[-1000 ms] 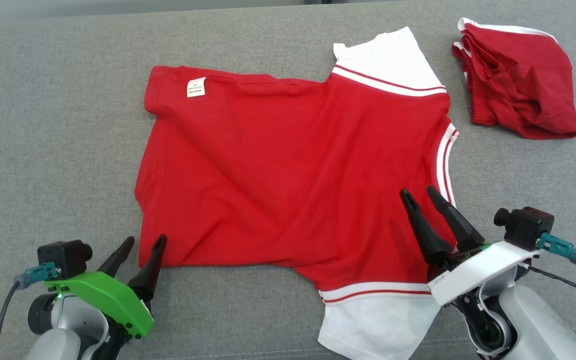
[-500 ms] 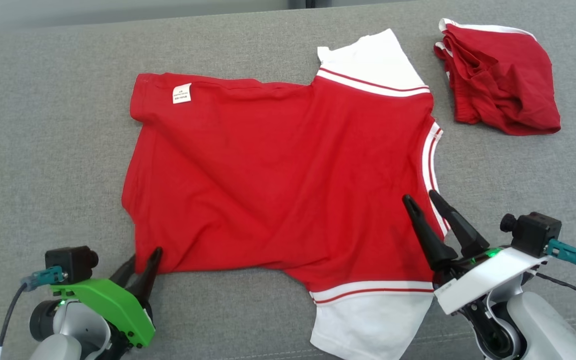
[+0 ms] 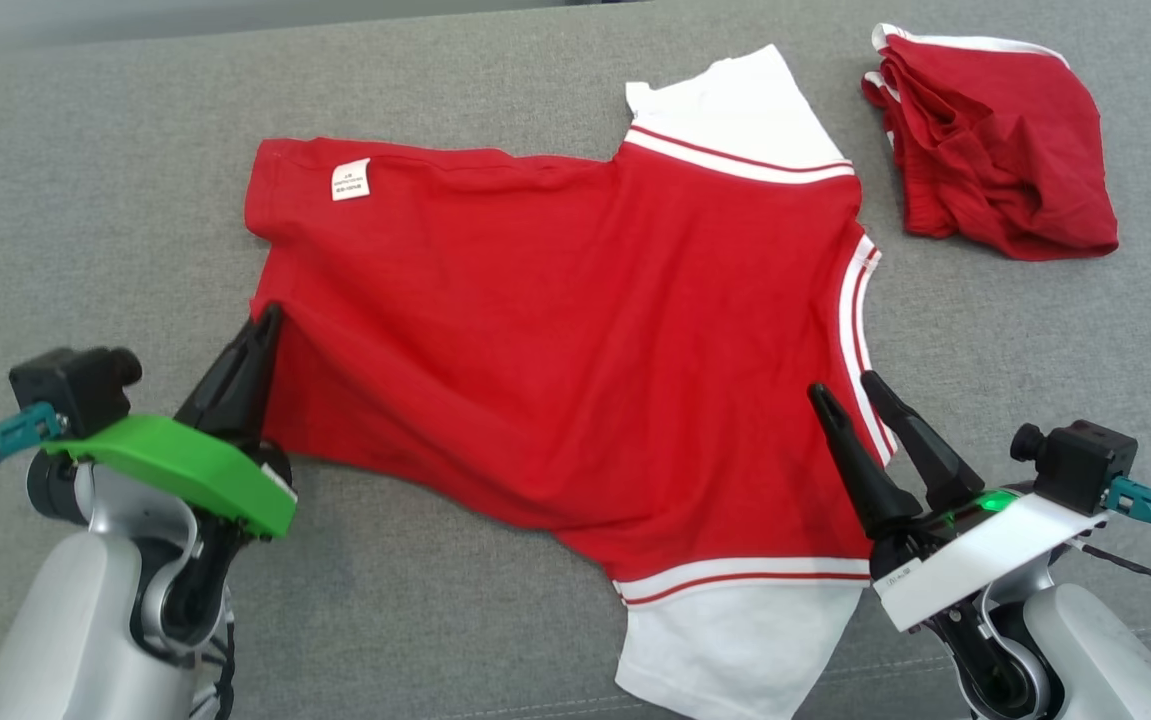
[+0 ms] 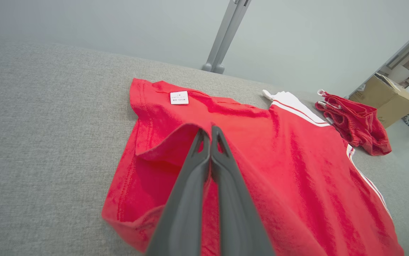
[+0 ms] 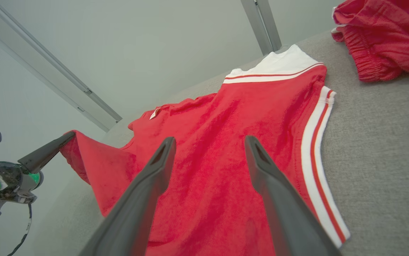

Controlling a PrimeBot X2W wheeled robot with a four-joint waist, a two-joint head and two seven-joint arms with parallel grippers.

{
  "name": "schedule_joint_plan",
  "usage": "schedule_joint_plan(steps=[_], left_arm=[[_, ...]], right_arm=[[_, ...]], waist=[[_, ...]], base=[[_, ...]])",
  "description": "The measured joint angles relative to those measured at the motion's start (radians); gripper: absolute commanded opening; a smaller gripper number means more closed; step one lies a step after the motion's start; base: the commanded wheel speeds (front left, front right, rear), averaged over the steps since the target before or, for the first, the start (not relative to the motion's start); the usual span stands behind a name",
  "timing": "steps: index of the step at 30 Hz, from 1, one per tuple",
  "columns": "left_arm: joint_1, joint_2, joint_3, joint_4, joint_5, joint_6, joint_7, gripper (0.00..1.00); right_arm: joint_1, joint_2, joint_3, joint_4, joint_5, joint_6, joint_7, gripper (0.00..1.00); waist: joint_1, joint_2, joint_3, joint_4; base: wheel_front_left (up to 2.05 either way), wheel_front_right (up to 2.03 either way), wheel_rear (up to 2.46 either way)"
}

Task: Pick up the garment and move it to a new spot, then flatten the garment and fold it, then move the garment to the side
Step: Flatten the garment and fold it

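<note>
Red T-shirt lies spread on grey fabric surface, unfolded. Left gripper pinches near hem corner, raised; right gripper fingers spread, empty, over near shoulder. Outstanding: folding, moving aside

Bright, even, diffuse light — soft shadows, no glare; wrist views bend straight lines at edges.
</note>
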Motion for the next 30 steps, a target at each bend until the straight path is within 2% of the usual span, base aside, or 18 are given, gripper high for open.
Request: schedule_joint_plan(steps=[3, 9, 12, 13, 22, 25, 30], left_arm=[[-0.051, -0.023, 0.007, 0.037, 0.0, 0.01, -0.007, 0.0], [-0.105, -0.021, 0.01, 0.155, 0.023, 0.037, -0.007, 0.0], [-0.13, -0.019, 0.009, 0.198, 0.044, 0.045, -0.007, 0.6], [-0.138, -0.018, 0.008, 0.212, 0.048, 0.045, -0.007, 1.0], [-0.171, -0.001, 0.008, 0.255, 0.054, 0.042, -0.025, 1.0], [-0.171, 0.014, 0.002, 0.248, 0.056, 0.022, -0.033, 1.0], [-0.143, 0.024, -0.066, 0.25, 0.062, -0.002, 0.0, 1.0]], right_arm=[[-0.002, 0.0, 0.005, -0.011, 0.0, 0.0, 0.009, 1.0], [-0.006, 0.003, 0.014, -0.028, 0.0, 0.0, 0.018, 1.0], [-0.008, 0.003, 0.008, -0.03, 0.0, -0.001, 0.018, 1.0], [-0.008, 0.003, 0.002, -0.03, 0.0, -0.002, 0.017, 1.0], [-0.007, -0.001, -0.034, -0.03, 0.0, -0.017, 0.007, 1.0], [-0.007, -0.002, -0.036, -0.03, 0.0, -0.019, 0.007, 1.0], [-0.005, -0.006, -0.036, -0.03, 0.001, -0.019, 0.003, 1.0]], waist=[[0.0, 0.0, 0.015, -0.005], [0.0, 0.0, 0.043, -0.029], [0.0, 0.0, 0.056, -0.044], [0.0, 0.0, 0.06, -0.048], [0.0, 0.0, 0.076, -0.035], [0.0, 0.0, 0.075, -0.02], [0.0, 0.0, 0.07, 0.011]], base=[[0.0, 0.0, 0.0], [0.0, 0.0, 0.0], [0.0, 0.0, 0.0], [0.0, 0.0, 0.0], [0.0, 0.0, 0.0], [0.0, 0.0, 0.0], [0.0, 0.0, 0.0]])
